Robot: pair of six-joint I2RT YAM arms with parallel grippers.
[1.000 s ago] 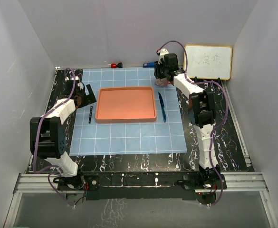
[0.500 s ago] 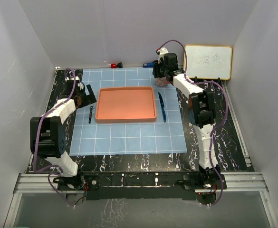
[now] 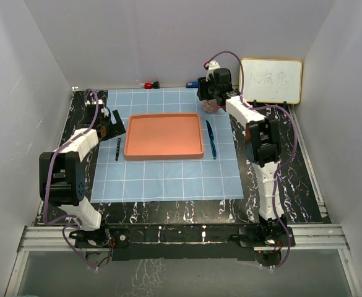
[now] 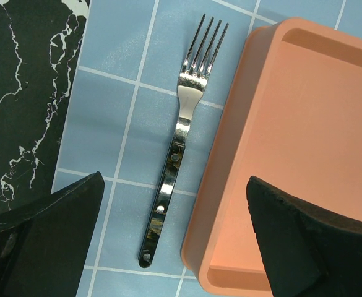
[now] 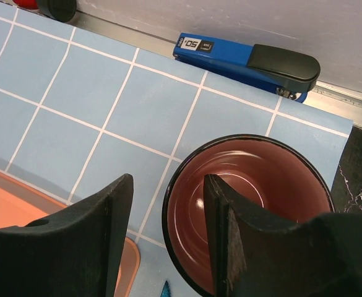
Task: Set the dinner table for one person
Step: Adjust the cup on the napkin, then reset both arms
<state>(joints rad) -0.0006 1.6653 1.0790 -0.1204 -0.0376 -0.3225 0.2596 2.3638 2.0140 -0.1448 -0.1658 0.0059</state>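
Top view spans dinner table [image 3: 168,210]; wrists — close, downward — share tray [image 4: 304,154].

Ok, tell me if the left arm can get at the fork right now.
Probably yes. The left end effector hangs open right above the fork, which lies bare on the cloth. Only the tray, its rim close beside the fork, might crowd the grasp.

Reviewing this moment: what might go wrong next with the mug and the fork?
1. The right gripper straddles the rim of the mug, one finger inside. Lifting off at an angle may hook the rim and tip or drag the mug, which sits close to the stapler.
2. The fork lies tight beside the orange tray. The open left gripper, coming down on it, may strike the tray wall.
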